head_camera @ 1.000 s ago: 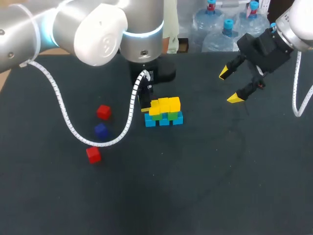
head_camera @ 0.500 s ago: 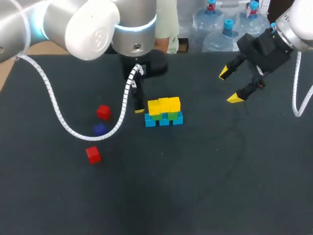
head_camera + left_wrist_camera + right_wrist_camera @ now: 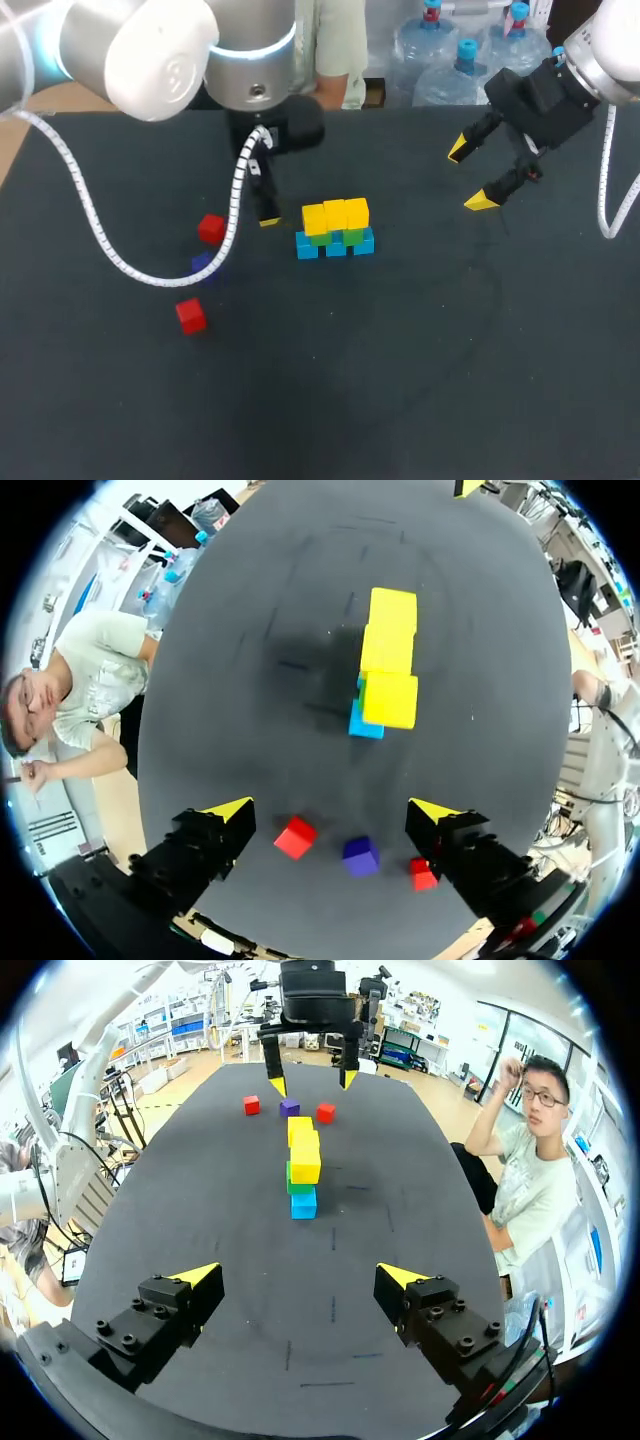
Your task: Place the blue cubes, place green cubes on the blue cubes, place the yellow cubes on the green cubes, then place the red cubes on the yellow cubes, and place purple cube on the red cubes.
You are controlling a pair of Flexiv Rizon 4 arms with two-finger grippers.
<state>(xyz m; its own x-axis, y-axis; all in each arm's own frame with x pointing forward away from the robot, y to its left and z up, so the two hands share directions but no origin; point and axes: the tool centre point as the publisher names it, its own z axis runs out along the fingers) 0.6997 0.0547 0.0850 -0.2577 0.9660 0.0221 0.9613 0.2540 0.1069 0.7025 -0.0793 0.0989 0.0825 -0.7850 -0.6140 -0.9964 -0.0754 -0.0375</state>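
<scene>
Left of centre in the head view, one red cube (image 3: 211,229), the purple cube (image 3: 201,265) (half behind my left arm's cable) and the other red cube (image 3: 191,316) lie loose on the table, just where they were a second ago. What changed is my left gripper (image 3: 332,810). A second ago it stood against the left end of the yellow cubes (image 3: 335,215). Now it has pulled back leftward, clear of the stack, and sits between the stack and the upper red cube. Its fingers stand wide and empty, and in its wrist view the three loose cubes lie just below and between them. At centre, the yellow row sits on the green cubes (image 3: 352,237), and those sit on the blue cubes (image 3: 335,247). I judge the yellow layer finished and the reds next. At upper right, my right gripper (image 3: 470,175) hangs wide, empty and unmoved.
</scene>
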